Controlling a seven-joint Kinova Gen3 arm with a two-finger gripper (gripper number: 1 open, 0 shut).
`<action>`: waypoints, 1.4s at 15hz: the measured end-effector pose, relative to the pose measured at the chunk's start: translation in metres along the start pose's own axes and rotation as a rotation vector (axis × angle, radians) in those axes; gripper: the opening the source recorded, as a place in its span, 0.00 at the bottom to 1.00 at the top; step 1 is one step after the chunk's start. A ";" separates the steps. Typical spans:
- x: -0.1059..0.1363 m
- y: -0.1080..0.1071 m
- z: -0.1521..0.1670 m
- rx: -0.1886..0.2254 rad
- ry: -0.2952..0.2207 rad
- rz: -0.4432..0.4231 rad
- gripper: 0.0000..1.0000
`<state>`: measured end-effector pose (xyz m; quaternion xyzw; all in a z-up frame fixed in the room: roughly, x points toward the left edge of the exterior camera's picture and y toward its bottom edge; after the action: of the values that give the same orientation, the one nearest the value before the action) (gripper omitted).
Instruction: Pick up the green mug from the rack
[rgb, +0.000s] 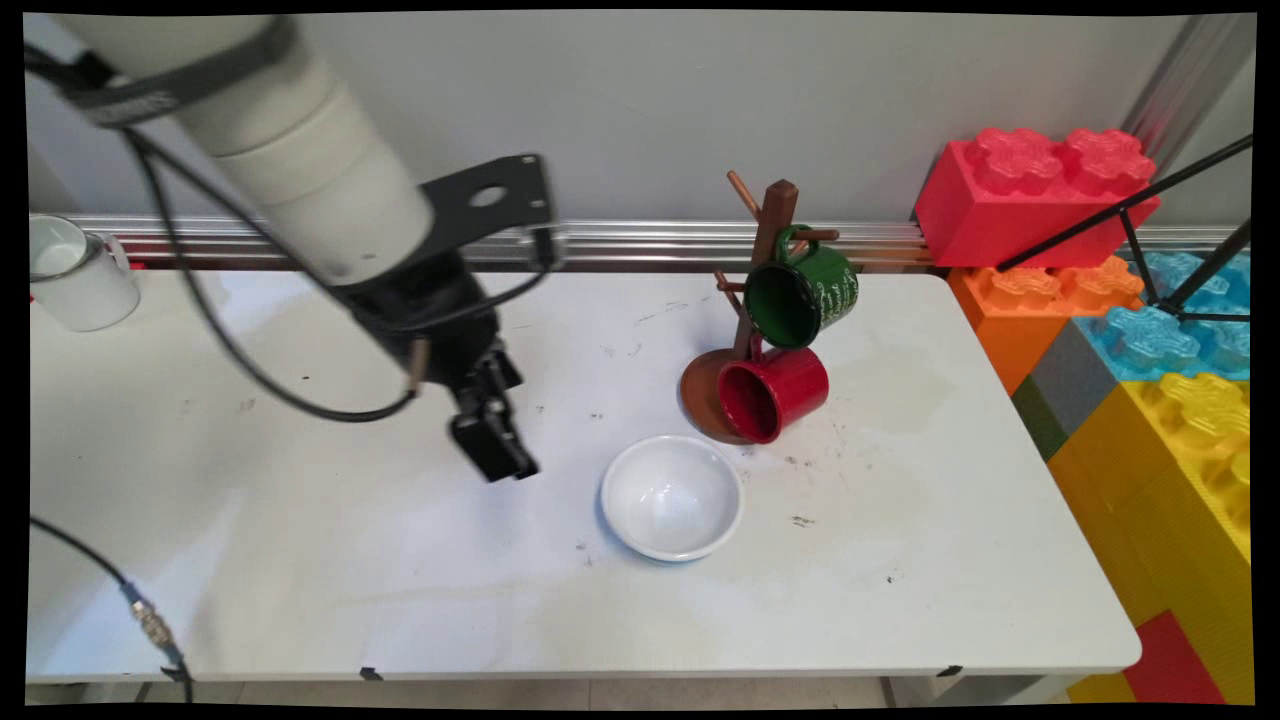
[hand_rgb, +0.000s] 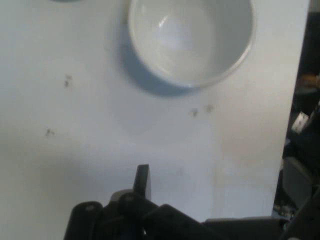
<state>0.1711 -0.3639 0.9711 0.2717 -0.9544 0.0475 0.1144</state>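
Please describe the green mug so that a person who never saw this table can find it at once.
Start at the brown wooden mug tree, which stands near the far right of the white table. Two mugs hang on its pegs; the dark green enamel mug is the upper one. The glossy red mug hangs below it, and only the green one carries small white markings on its side.

A white bowl (hand_rgb: 190, 40) sits on the white table (hand_rgb: 75, 125), empty.
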 end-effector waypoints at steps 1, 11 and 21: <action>0.011 0.002 0.003 0.007 0.001 -0.017 1.00; 0.094 0.012 0.036 0.026 0.071 -0.221 1.00; 0.116 0.018 0.057 0.037 0.198 -0.406 1.00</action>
<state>0.0546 -0.4164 0.9442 0.4545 -0.8631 0.0672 0.2097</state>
